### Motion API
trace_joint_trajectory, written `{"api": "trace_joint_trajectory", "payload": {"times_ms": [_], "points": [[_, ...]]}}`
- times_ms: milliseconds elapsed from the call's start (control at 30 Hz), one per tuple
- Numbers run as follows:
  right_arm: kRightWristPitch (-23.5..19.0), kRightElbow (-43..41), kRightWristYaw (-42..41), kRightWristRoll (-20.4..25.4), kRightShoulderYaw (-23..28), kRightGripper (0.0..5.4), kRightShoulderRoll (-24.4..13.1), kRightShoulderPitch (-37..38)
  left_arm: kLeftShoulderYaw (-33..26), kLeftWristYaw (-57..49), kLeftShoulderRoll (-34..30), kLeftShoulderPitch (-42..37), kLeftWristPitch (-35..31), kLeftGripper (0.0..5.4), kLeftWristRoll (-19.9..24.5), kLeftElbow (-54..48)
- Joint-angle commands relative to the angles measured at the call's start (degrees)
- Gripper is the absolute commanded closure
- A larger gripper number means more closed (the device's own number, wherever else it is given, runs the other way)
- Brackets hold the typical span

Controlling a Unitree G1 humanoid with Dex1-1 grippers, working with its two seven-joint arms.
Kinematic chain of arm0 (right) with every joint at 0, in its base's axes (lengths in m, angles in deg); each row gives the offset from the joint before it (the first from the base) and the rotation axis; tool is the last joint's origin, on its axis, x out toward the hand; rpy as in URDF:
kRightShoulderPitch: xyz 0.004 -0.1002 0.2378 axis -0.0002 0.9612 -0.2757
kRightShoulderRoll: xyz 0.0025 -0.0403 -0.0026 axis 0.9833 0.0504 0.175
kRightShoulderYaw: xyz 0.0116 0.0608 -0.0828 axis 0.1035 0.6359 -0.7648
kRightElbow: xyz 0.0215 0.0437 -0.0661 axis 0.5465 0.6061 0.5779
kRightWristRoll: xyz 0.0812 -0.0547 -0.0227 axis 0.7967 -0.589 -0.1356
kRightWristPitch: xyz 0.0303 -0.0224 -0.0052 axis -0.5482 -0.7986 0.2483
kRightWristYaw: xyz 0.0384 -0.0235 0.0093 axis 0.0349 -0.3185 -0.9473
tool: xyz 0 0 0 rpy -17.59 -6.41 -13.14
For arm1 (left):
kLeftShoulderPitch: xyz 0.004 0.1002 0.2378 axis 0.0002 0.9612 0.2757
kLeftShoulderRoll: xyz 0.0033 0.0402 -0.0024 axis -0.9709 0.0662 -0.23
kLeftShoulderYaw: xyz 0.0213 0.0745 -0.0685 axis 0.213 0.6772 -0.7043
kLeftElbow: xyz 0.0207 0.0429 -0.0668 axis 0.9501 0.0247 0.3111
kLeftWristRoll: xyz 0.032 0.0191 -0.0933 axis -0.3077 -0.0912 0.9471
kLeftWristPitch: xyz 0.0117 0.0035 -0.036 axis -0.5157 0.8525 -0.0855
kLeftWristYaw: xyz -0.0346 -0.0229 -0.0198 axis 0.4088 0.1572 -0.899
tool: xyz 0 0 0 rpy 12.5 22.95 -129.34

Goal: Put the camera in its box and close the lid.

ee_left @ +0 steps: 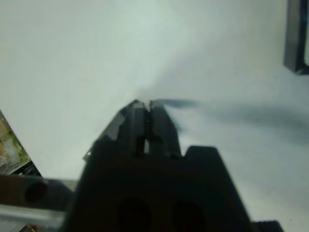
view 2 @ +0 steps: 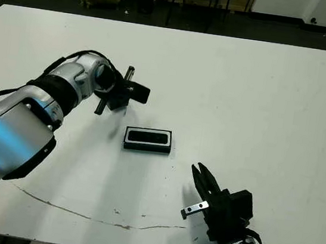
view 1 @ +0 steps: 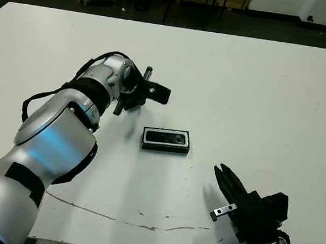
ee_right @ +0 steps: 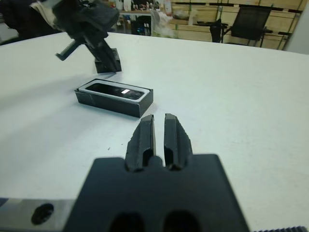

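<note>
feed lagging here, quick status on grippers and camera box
Left gripper shut, empty. Right gripper shut, empty. Camera in the box; no lid in view.

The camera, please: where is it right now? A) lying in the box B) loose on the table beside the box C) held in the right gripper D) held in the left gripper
A: the camera lies inside the white-lined box, and neither gripper holds anything.

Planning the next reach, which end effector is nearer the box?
Left, narrowly. The left end effector hovers just beyond the box, toward the far edge; the right end effector sits nearer the robot, off to its right.
</note>
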Motion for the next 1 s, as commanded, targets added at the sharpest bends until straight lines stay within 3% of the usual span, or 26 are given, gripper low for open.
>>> {"api": "trace_joint_trajectory", "payload": {"times_ms": [33, 300, 667, 1000], "points": [[-0.1, 0.5, 0.5, -1.1, -0.1, 5.39, -0.5, 0.6, -0.1, 1.2, -1.8, 1.0, -0.3, 5.4, -0.2, 0.6], [1.0, 2.6, -0.7, 0.4, -0.2, 5.39, 0.0, -0.6, -0.6, 2.8, -3.7, 0.8, -0.8, 5.4, 0.2, 0.4], [-1.1, 1.9, 0.4, -1.6, -0.9, 5.39, -0.7, -1.4, -1.0, 4.6, -5.3, 0.5, -0.8, 5.4, 0.2, 0.2], [-1.8, 3.0, -0.3, -0.8, -1.2, 5.39, -0.6, -2.8, -0.7, 6.6, -7.4, 0.8, 2.0, 5.4, 0.0, -0.3]]}}
